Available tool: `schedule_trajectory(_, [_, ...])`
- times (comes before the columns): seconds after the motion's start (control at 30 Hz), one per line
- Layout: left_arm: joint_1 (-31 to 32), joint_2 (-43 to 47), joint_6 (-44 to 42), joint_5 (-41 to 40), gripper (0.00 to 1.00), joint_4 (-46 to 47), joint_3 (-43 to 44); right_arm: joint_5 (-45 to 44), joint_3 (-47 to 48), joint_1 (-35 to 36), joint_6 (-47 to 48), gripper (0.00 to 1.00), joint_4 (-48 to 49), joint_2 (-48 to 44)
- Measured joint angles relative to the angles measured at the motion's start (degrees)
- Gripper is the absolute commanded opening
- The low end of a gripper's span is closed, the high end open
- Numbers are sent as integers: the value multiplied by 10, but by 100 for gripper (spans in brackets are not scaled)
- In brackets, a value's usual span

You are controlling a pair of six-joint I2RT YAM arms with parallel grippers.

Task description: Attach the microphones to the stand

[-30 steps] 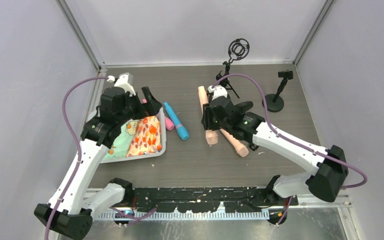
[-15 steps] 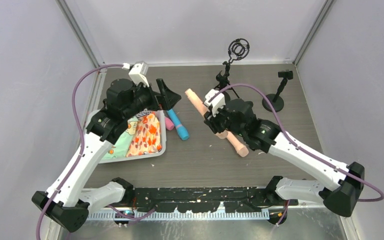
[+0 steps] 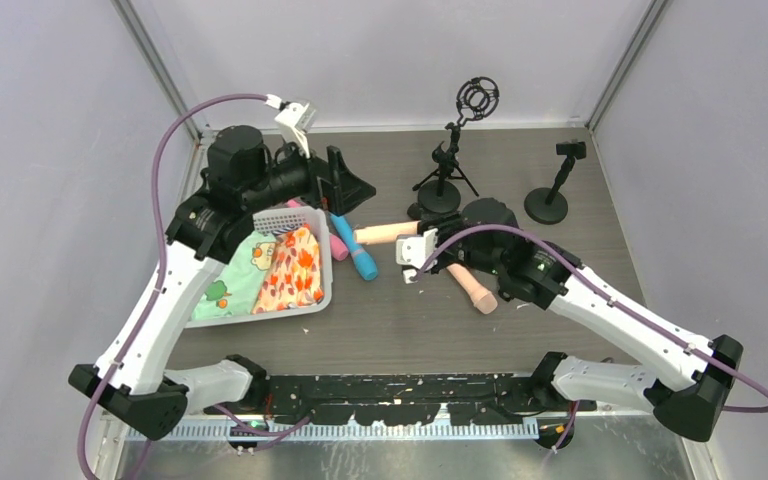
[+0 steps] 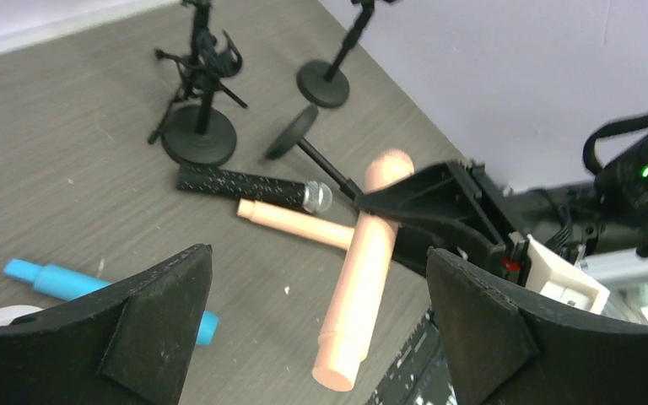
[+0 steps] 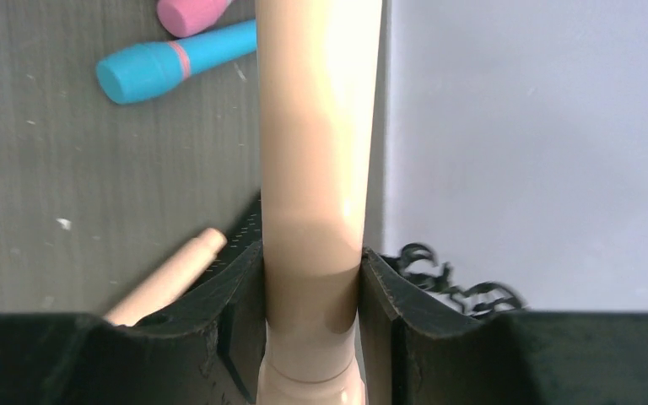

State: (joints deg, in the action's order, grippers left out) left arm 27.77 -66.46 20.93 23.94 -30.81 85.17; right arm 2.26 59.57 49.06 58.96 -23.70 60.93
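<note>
Right jaws pinch one peach microphone (image 3: 385,234) (it points toward our left arm), just in front of the ring-topped stand (image 3: 443,185). Left jaws hang spread, well left of that stand. We see the second peach microphone (image 3: 472,288), black microphone (image 4: 245,187) and blue microphone (image 3: 353,245) lying on the desk (image 3: 380,320) near it.

The top camera looks down from behind on the whole tabletop (image 3: 380,325). Both wrist cameras sit close; all share the peach microphone (image 3: 385,234).

Peach microphone (image 3: 385,233) now aloft, horizontal.
</note>
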Motion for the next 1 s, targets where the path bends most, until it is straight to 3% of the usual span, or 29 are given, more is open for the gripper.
schedule_trajectory(0.3, [3,-38,-64,87,97,-64,3,32,78,0,198,1,-30,29])
schedule_trajectory(0.63, [41,-66,-100,106,89,-103,3,45,115,3,291,1,-36,74])
schedule_trajectory(1.0, [66,-83,-111,90,60,-113,2,54,132,13,320,7,-32,77])
